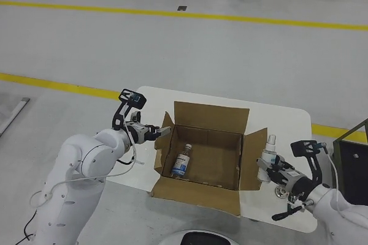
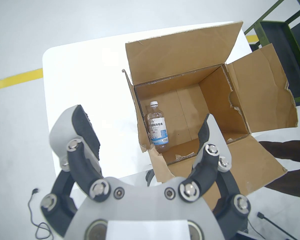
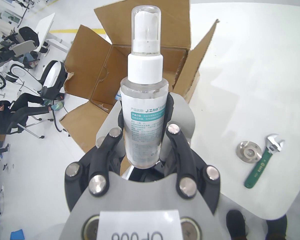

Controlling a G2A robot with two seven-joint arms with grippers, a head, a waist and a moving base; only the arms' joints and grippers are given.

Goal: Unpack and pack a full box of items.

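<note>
Wrench (image 3: pixel 262 161) and flange (image 3: pixel 248 151) on the desk (image 3: pixel 252 76), one bottle (image 2: pixel 158 128) in the box (image 2: pixel 180 58); right gripper (image 3: pixel 145 106) clamps a spray bottle (image 3: pixel 145 76), left gripper (image 2: pixel 145 114) gapes

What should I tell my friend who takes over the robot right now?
Left gripper: open, empty, beside the left flap of the box.
Right gripper: shut on the spray bottle, outside the box by its right flap.
In the box: one clear bottle, lying down.
On the table: wrench, metal ring.
Done or left: unclear whether the spray bottle is coming out or going in.
</note>
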